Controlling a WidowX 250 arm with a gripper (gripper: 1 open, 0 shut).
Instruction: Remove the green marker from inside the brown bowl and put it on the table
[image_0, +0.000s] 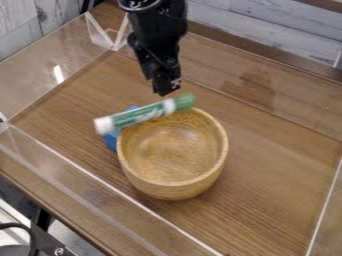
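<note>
The green marker (147, 112) lies free and tilted just behind the far-left rim of the brown bowl (174, 152), white end to the left, resting over a blue block. Whether it touches the bowl's rim I cannot tell. The bowl stands upright on the table (267, 100) and its inside is bare. My gripper (164, 84) hangs directly above the marker, a short gap over it, open with nothing between its fingers.
A blue block (108, 141) peeks out under the marker at the bowl's left side. Clear acrylic walls (54, 170) border the tabletop on all sides. A clear corner bracket (104, 35) sits at the back left.
</note>
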